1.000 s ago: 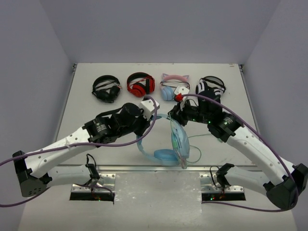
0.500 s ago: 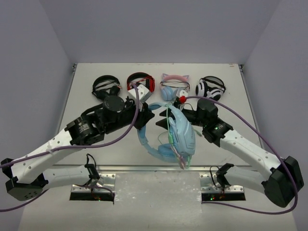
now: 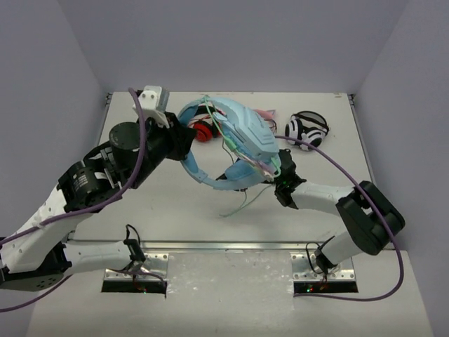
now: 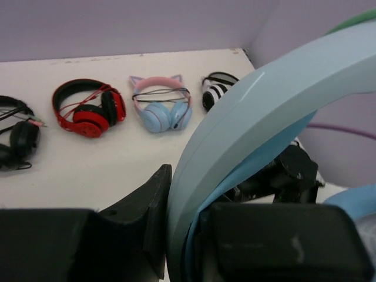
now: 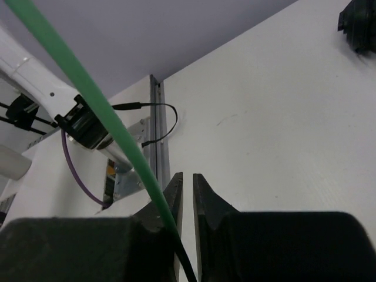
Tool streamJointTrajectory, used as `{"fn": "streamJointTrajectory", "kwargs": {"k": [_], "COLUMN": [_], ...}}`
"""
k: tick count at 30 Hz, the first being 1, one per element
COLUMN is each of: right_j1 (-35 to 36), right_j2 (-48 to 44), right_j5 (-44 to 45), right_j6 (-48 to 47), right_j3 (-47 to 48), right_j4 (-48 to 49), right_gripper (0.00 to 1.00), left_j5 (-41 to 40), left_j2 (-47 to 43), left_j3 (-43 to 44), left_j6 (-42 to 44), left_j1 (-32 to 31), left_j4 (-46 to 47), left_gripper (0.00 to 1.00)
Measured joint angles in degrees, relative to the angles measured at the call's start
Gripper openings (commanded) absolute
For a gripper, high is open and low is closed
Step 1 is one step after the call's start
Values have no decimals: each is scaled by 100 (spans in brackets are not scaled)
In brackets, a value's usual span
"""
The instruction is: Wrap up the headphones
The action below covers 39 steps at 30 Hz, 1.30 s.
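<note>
White counter (image 3: 168, 210) below; my right claw (image 5: 187, 177) is nearly together, pinching the green cable (image 5: 88, 94). Beyond it the headphones (image 3: 245, 133) hang in midair, headband clamped in my left claw (image 4: 179, 197). Several cable turns are wound on and a loose tail dangles, so the wrapping looks unfinished

White table (image 3: 182, 210), red headphones (image 4: 88, 108), cat-ear headphones (image 4: 160, 108)

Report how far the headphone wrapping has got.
Done: the cable crosses the lifted headphones in several turns. In hand: the left end effector clamps the headband, and the right end effector pinches the cable. Left: part of it hangs loose below, unwound.
</note>
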Motion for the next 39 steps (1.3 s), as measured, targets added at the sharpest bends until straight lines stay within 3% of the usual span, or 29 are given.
{"fn": "streamJointTrajectory", "kwargs": {"k": [7, 12, 15, 21, 24, 29, 39], "right_j1": [0, 79, 212, 890, 1220, 1569, 2186], "right_j2": [315, 133, -446, -2037, -2409, -2479, -2072], "right_j5": [-127, -66, 90, 732, 1043, 1412, 1982], "right_j6": [837, 1062, 992, 210, -201, -761, -1333], "right_j3": [-831, -1386, -1786, -1814, -1513, -822, -396], "right_j4": [1541, 2063, 1985, 584, -304, -1663, -2643], "right_gripper": [2, 1, 1, 1, 1, 1, 1], "left_j5": [-1714, -1864, -2033, -2048, -2022, -2000, -1919], "left_j2": [874, 1766, 2181, 2555, 2579, 2583, 2581], "left_j3": [1217, 1709, 1694, 1366, 1207, 911, 546], "left_j6": [-708, -979, -1045, -1261, -1440, -1810, -2039], "left_j1": [59, 986, 1421, 2109, 2225, 2262, 2524], "left_j4": [-828, -1231, -1360, -1502, -1547, -1451, -1298], "left_gripper": [0, 0, 0, 0, 0, 0, 0]}}
